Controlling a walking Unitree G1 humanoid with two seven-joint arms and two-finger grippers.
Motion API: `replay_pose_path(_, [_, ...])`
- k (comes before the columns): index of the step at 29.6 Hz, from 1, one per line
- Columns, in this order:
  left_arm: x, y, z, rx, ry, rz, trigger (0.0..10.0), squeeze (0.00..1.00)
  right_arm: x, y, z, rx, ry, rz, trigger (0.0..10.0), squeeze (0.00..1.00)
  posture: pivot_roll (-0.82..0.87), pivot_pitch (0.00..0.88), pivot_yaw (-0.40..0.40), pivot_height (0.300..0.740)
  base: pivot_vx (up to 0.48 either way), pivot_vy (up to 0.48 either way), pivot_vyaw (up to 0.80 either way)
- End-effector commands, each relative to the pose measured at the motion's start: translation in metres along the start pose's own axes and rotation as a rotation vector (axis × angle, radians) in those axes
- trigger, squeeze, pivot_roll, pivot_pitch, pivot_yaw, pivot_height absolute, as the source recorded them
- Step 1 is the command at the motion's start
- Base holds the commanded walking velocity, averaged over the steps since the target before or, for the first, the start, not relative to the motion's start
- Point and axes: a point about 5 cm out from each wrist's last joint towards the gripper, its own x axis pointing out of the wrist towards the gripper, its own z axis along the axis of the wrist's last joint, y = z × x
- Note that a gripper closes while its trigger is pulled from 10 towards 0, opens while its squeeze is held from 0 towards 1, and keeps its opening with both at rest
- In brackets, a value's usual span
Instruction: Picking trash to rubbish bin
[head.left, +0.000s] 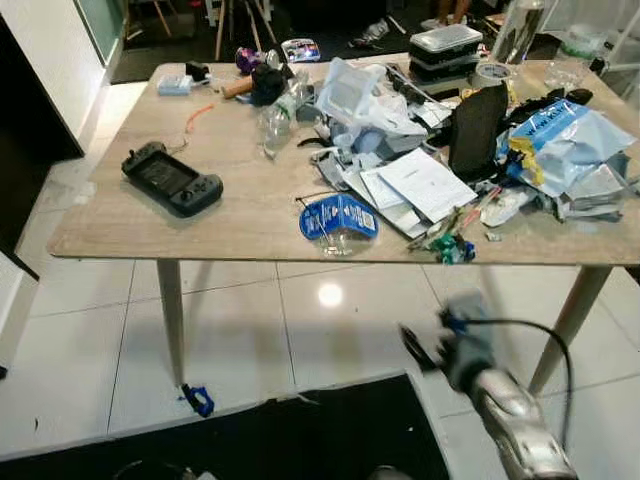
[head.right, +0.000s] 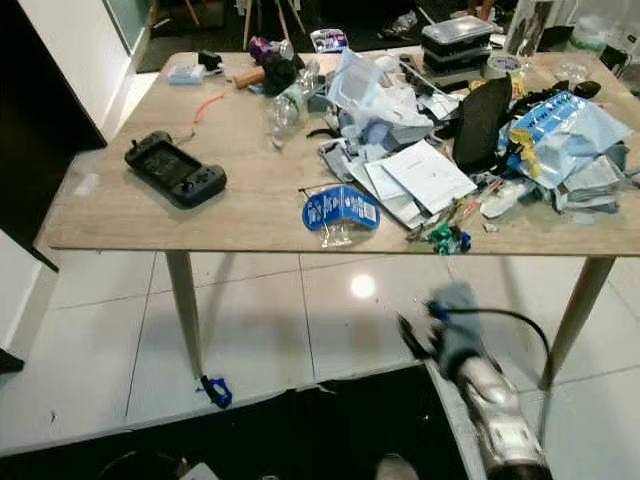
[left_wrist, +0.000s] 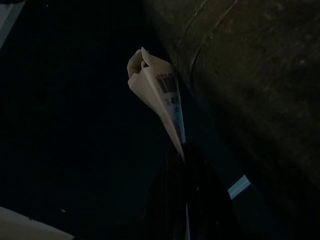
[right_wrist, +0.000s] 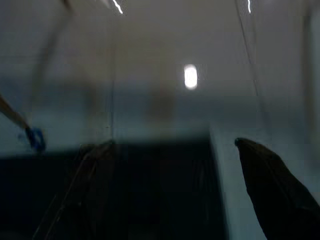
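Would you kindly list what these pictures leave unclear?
- Right gripper: motion-blurred in both eye views below the wooden table.
- Folded white barcoded paper: held in the left gripper; left wrist view too dark to identify the surroundings.
- Pile of papers and plastic bags: overlapping, cut by the right edge.

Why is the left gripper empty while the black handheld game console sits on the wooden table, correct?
Not empty. The left wrist view shows the left gripper pinching a folded white paper scrap with a barcode. The black handheld game console does sit on the wooden table.
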Motion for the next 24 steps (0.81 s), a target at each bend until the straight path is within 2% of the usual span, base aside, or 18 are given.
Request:
replay_pose_path(1, [0.007, -0.018, 0.0, -0.007, -0.004, -0.064, 10.0, 0.0, -0.013, -0.011, -0.038, 0.129, 0.119, -0.081, 10.0, 0.0, -0.12, 0.111, 0.036, 0.74, 0.0, 0.0, 0.0])
replay_pose_path(3, [0.007, -0.018, -0.001, -0.006, -0.003, -0.064, 10.0, 0.0, -0.026, -0.016, -0.066, 0.183, 0.212, -0.126, 10.0, 0.0, -0.12, 0.111, 0.036, 0.74, 0.0, 0.0, 0.0])
replay_pose_path(4, [0.007, -0.018, -0.001, -0.006, -0.003, -0.064, 10.0, 0.0, -0.026, -0.016, -0.066, 0.183, 0.212, -0.126, 10.0, 0.0, -0.12, 0.111, 0.036, 0.74, 0.0, 0.0, 0.0])
replay_pose_path(5, [0.006, -0.018, -0.001, -0.005, -0.002, -0.061, 10.0, 0.0, -0.039, -0.019, -0.088, 0.185, 0.284, -0.203, 10.0, 0.0, -0.12, 0.108, 0.039, 0.74, 0.0, 0.0, 0.0])
replay_pose_path(6, [0.006, -0.017, -0.001, -0.008, -0.003, -0.054, 10.0, 0.0, -0.047, -0.02, -0.1, 0.205, 0.331, -0.249, 10.0, 0.0, -0.12, 0.108, 0.039, 0.74, 0.0, 0.0, 0.0])
replay_pose_path(8, [0.006, -0.017, -0.002, -0.01, -0.004, -0.049, 10.0, 0.0, -0.052, -0.021, -0.108, 0.221, 0.364, -0.278, 10.0, 0.0, -0.12, 0.108, 0.039, 0.74, 0.0, 0.0, 0.0])
replay_pose_path(9, [0.006, -0.016, -0.002, -0.021, -0.006, -0.034, 10.0, 0.0, -0.062, -0.018, -0.124, 0.238, 0.444, -0.305, 10.0, 0.0, -0.11, 0.112, 0.042, 0.74, 0.0, 0.0, 0.0])
replay_pose_path(12, [0.006, -0.016, -0.002, -0.024, -0.006, -0.03, 10.0, 0.0, -0.066, -0.016, -0.13, 0.234, 0.473, -0.309, 10.0, 0.0, -0.11, 0.112, 0.042, 0.74, 0.0, 0.0, 0.0])
replay_pose_path(13, [0.006, -0.015, -0.002, -0.024, -0.002, -0.024, 10.0, 0.0, -0.075, -0.014, -0.141, 0.24, 0.538, -0.338, 10.0, 0.0, -0.1, 0.107, 0.042, 0.74, 0.0, 0.0, 0.0])
replay_pose_path(16, [0.006, -0.015, -0.003, -0.026, 0.004, -0.018, 10.0, 0.0, -0.082, -0.013, -0.15, 0.25, 0.586, -0.364, 10.0, 0.0, -0.1, 0.107, 0.042, 0.74, 0.0, 0.0, 0.0])
replay_pose_path(18, [0.006, -0.014, -0.003, -0.043, 0.013, 0.0, 10.0, 0.0, -0.094, -0.014, -0.162, 0.205, 0.688, -0.396, 10.0, 0.0, -0.08, 0.08, 0.033, 0.74, -0.244, 0.0, 0.0])
replay_pose_path(21, [0.006, -0.014, -0.003, -0.05, 0.015, 0.001, 10.0, 0.0, -0.09, -0.015, -0.159, 0.178, 0.682, -0.392, 10.0, 0.0, -0.07, 0.079, 0.031, 0.74, -0.29, 0.0, 0.0])
replay_pose_path(24, [0.006, -0.013, -0.002, -0.04, 0.015, 0.002, 10.0, 0.0, -0.078, -0.014, -0.15, 0.066, 0.676, -0.329, 10.0, 0.0, -0.07, 0.079, 0.031, 0.74, -0.308, 0.0, 0.0])
